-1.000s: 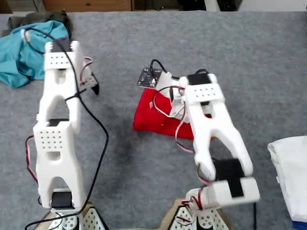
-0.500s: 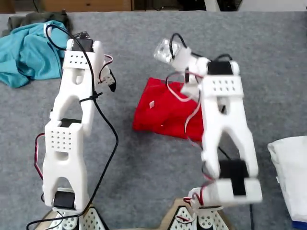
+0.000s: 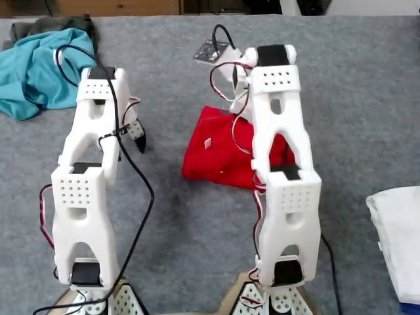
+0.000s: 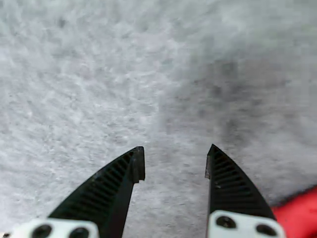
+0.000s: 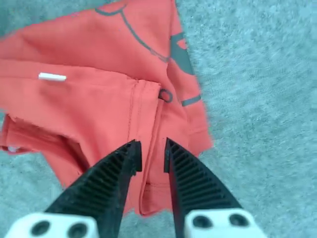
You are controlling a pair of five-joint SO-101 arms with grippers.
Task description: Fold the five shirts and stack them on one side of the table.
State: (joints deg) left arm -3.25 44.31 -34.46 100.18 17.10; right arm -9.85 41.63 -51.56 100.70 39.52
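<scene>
Table (image 3: 367, 98): grey, felt-like surface carrying both arms and all the clothes
Right arm (image 3: 282, 190): white, stretched from its base at the near edge towards the far side, passing over the right part of the red shirt
Left arm (image 3: 79, 197): white, reaching from its base at the near left towards the far side, a black cable looped along it
Teal shirt (image 3: 33, 72): crumpled heap at the far left corner, well apart from the red one
Red shirt (image 3: 216, 154): roughly folded, lying mid-table between the two arms, partly under the right arm; grey print shows on it in the right wrist view (image 5: 99, 94)
White shirt (image 3: 400, 230): folded, at the near right edge of the table
Dark green garment (image 3: 46, 25): bunched just beyond the teal shirt, touching it
Left gripper (image 4: 176, 151): fingers spread wide with nothing between them, over bare table just left of the red shirt
Right gripper (image 5: 151, 144): fingers close together with a narrow gap, holding nothing, above the red shirt
White tag (image 5: 52, 77): small strip lying on the red shirt
</scene>
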